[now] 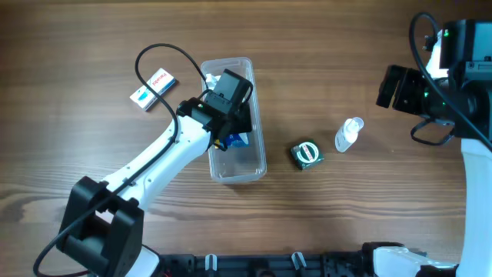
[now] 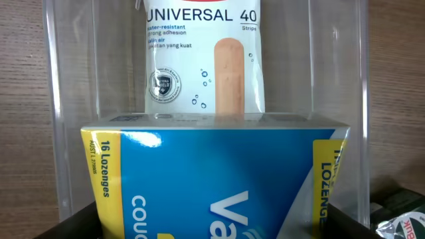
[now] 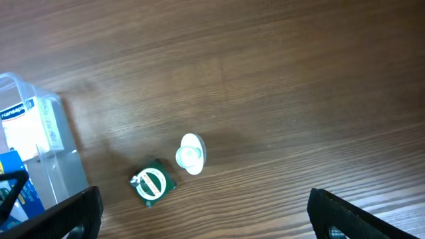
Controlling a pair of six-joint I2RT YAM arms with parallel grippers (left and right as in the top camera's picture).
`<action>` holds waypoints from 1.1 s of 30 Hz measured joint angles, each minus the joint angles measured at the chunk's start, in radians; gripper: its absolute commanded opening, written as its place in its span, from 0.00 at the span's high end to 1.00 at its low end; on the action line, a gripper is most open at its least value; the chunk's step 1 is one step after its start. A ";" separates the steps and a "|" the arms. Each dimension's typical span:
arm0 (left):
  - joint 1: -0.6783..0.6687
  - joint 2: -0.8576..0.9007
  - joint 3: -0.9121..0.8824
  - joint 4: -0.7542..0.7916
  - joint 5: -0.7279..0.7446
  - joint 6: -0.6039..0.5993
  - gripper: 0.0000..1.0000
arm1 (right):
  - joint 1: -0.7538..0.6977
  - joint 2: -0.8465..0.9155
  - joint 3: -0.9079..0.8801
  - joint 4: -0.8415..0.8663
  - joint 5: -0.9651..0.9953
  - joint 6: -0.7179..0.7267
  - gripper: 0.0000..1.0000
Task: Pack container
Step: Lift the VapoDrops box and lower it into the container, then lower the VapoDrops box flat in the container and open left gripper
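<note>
Partly done — plaster box [image 2: 202, 60] lies in the container [image 1: 260, 169], my left jaws clamp the lozenge box [image 2: 212, 179] there, right jaws apart, bottle [image 1: 348, 135] outside.

Left gripper [image 2: 212, 232]: inside the container [image 2: 53, 99], its clear walls close on both my sides. The blue lozenge box [image 2: 212, 172] fills the gap between my fingers, and the white plaster box [image 2: 202, 60] blocks the far end.
Right gripper [image 3: 206, 222]: open table [image 3: 299, 79] beneath me. To my left, the green packet [image 3: 153, 184] and white bottle [image 3: 191, 154] lie just beside each other.
</note>
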 measured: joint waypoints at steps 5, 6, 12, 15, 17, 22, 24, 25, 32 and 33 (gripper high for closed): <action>0.000 0.013 0.000 0.020 0.000 0.000 0.25 | 0.000 0.000 0.000 0.000 0.000 0.000 0.00; 0.000 0.019 0.000 0.025 0.000 0.000 0.25 | 0.000 0.000 0.000 0.000 0.000 0.000 0.00; 0.000 0.060 0.000 0.054 0.000 0.000 0.25 | 0.000 0.000 0.000 0.000 0.000 0.000 0.00; 0.000 0.078 0.000 0.055 0.000 0.000 0.25 | 0.000 0.000 0.000 0.000 0.000 0.000 0.00; 0.000 0.089 0.000 0.056 0.000 0.000 0.25 | 0.000 0.000 0.000 0.000 0.000 0.000 0.00; 0.000 0.107 0.000 0.056 -0.012 0.000 0.25 | 0.000 0.000 0.000 0.000 0.000 0.000 0.00; 0.000 0.114 0.000 0.056 -0.019 0.000 0.25 | 0.000 0.000 0.000 0.000 0.000 0.000 0.00; 0.000 0.119 0.000 0.059 -0.022 0.000 0.24 | 0.000 0.000 0.000 0.000 0.000 0.000 0.01; 0.000 0.150 0.000 0.067 -0.030 0.000 0.19 | 0.000 0.000 0.000 0.000 0.000 0.000 0.00; 0.000 0.150 0.000 0.067 -0.030 0.000 0.18 | 0.000 0.000 0.000 0.000 0.000 0.000 0.00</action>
